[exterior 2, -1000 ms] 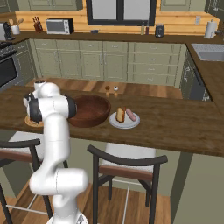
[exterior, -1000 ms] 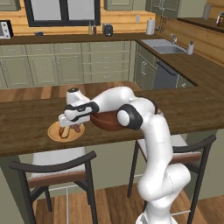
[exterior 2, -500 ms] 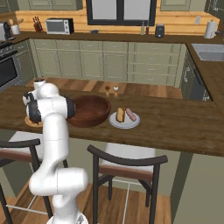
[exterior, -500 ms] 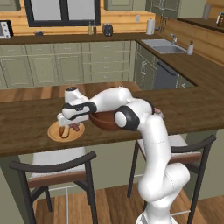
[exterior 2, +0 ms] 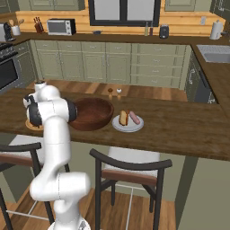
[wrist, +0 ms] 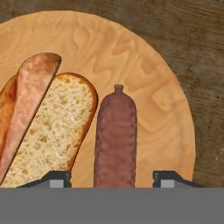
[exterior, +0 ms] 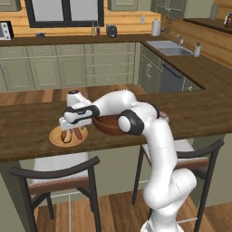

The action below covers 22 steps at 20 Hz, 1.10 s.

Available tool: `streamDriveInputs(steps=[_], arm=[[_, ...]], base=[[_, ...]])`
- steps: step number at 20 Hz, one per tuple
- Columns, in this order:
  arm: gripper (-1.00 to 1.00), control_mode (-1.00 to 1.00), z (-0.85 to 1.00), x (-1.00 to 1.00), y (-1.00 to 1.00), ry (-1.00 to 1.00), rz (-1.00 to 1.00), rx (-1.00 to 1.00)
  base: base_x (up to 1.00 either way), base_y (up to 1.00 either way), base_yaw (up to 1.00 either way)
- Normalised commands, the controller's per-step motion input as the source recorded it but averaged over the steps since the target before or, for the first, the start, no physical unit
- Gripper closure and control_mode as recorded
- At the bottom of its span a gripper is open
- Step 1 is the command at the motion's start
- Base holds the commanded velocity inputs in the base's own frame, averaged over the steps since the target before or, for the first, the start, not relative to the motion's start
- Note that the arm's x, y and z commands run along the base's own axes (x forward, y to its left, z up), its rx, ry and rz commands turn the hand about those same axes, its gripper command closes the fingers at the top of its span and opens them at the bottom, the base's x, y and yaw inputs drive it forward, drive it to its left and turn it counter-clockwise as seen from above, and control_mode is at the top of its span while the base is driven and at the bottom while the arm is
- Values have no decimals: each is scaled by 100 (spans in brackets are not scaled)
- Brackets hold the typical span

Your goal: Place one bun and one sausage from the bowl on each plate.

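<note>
Left base view: tan plate (exterior: pixel 54 140) near front counter (exterior: pixel 199 113) edge, bare wood left of it; bowl (exterior: pixel 108 125) just beside on right, arm (exterior: pixel 149 136) reaching across bowl. Gripper (exterior: pixel 72 128) low over plate, above bun (exterior: pixel 66 136) and sausage (exterior: pixel 78 133) lying side by side. Two stools (exterior: pixel 54 176) below front edge. Jaw width not readable here. Right base view: bowl (exterior 2: pixel 92 113) mid-counter, white plate (exterior 2: pixel 127 125) just right of it with second bun (exterior 2: pixel 123 117) and second sausage (exterior 2: pixel 134 118) on it, side by side. Tan plate (exterior 2: pixel 30 124) mostly hidden behind arm (exterior 2: pixel 51 117). Two small shakers (exterior 2: pixel 114 93) at far counter edge behind bowl; open wood right of white plate. Hand view: tan plate (wrist: pixel 144 65) with rim close to dark counter (wrist: pixel 201 52) at top and right. Split bun (wrist: pixel 41 122) left, sausage (wrist: pixel 115 138) just right of it, a narrow gap between them. Fingertips (wrist: pixel 54 179) apart, spread wider than sausage, not touching it; sausage flat on plate between them, nothing gripped.
</note>
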Motion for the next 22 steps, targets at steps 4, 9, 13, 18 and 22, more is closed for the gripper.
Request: streamDriveInputs(steps=[4,9,13,18,22], arm=[[-100,-100,0,-1,0,0,0,0],[-100,-100,53,-44,-12,-1,-3,2],[-100,-100,91,-100,-77,-7,-1,11],[-100,-100,42,-100,-100,-12,-2,14],[-100,-100,30,-100,-100,-14,-2,10]], base=[[0,0,0],[0,0,0],[0,0,0],[0,0,0],[0,0,0]])
